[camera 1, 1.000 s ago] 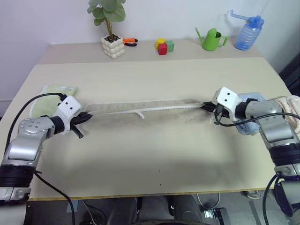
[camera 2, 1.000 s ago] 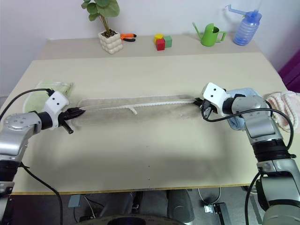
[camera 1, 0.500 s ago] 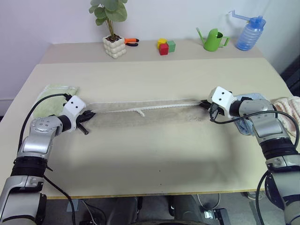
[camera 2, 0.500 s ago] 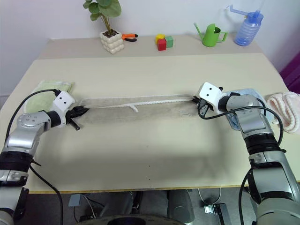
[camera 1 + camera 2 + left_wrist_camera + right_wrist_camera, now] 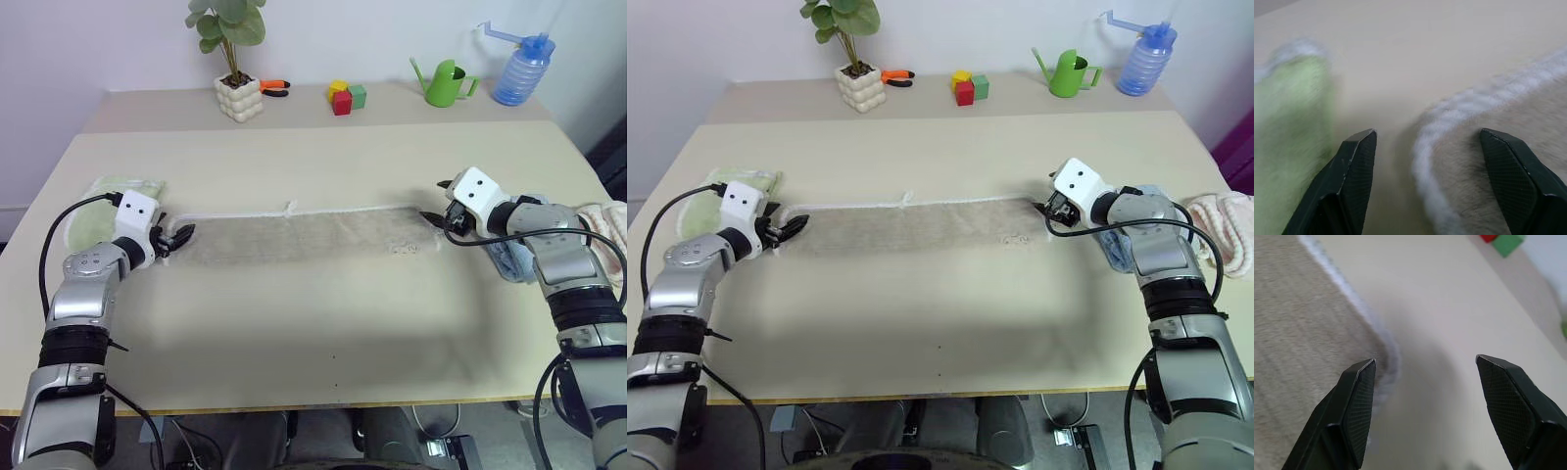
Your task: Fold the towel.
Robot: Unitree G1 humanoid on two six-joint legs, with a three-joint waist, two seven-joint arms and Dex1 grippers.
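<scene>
Left gripper (image 5: pixel 180 235): jaws apart, empty, at towel's left end.
Right gripper (image 5: pixel 436 201): jaws apart, empty, at towel's right end.
Writing: none legible.
Towel (image 5: pixel 299 233): flat on table (image 5: pixel 313 323), stretched between both grippers.
Look: beige terry strip, white edging, small loop (image 5: pixel 290 208) on far edge.

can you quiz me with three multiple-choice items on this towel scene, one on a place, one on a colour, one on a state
1. Where does the pale green cloth lie?
A. beside the left gripper
B. beside the plant pot
C. on the towel

2. What colour is the watering can?
A. blue
B. green
C. red

3. How are both grippers?
A. shut on the towel
B. open, holding nothing
C. one open, one shut

Answers: 1 A, it sits at the table's left edge near that gripper. 2 B, it is bright green. 3 B, the left and right gripper fingers stand apart at the ends of the flat towel.
</scene>
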